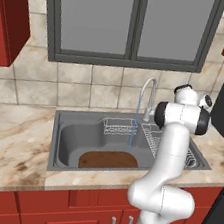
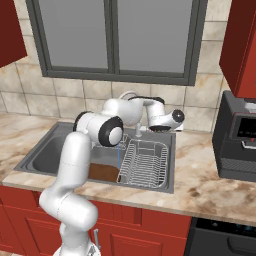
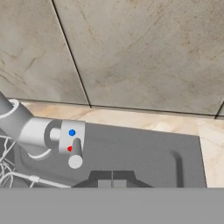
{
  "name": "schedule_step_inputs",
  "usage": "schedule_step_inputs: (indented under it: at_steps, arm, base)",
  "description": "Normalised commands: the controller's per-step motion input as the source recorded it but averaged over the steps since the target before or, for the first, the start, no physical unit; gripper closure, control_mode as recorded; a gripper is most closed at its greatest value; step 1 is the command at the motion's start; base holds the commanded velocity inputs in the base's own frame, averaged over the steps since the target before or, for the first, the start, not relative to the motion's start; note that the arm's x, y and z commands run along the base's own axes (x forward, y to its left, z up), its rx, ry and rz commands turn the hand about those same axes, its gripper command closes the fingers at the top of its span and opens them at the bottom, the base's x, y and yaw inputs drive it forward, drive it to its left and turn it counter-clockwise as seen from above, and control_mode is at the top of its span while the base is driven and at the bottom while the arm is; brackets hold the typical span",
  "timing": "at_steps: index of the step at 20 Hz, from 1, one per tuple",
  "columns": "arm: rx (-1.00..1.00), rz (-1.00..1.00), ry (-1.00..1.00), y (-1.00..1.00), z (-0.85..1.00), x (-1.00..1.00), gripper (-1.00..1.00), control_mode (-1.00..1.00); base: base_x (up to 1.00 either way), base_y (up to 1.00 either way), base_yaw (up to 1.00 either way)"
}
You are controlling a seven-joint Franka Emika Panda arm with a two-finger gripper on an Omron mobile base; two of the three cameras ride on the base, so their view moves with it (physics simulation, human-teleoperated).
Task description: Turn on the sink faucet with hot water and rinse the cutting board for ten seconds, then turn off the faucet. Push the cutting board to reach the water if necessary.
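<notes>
Reaching up from the base and bending at the elbow over the front rim of the sink [image 1: 55,141], our white arm stretches toward the back wall, with the hand held near the base of the sink faucet [image 1: 147,96]. Our pincer [image 3: 112,183] has its two dark tips pressed together, holding nothing, and points at the grey rim behind the basin. Just to its left in the hand view we see the faucet's one small lever [image 3: 73,146], marked with one blue dot and one red dot; whether the tips touch it we cannot tell.

We count one faucet, and one thin stream of water [image 1: 132,127] falling from its spout. One cutting board [image 1: 108,160] lies flat on the basin floor, near the front wall, the stream landing at its far edge. One large wire rack sits in the sink's right part, and a smaller one hangs at the back rim near the faucet. The marble counter [image 1: 13,145] surrounds the sink.
</notes>
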Motion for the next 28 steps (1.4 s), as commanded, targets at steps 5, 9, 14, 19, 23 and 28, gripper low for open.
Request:
schedule_step_inputs:
  at_steps: [5,9,14,19,23,28]
  arm:
    - [0.00,0.00,0.00,0.00,0.00,0.00,1.00,-1.00]
    - [0.00,0.00,0.00,0.00,0.00,0.00,1.00,-1.00]
    - [0.00,0.00,0.00,0.00,0.00,0.00,1.00,-1.00]
    - [0.00,0.00,0.00,0.00,0.00,0.00,1.00,-1.00]
    - [0.00,0.00,0.00,0.00,0.00,0.00,1.00,-1.00]
    - [0.00,0.00,0.00,0.00,0.00,0.00,1.00,-1.00]
  base:
    - [0.00,0.00,0.00]
    - [0.00,0.00,0.00]
    - [0.00,0.00,0.00]
    - [0.00,0.00,0.00]
    - [0.00,0.00,0.00]
    - [0.00,0.00,0.00]
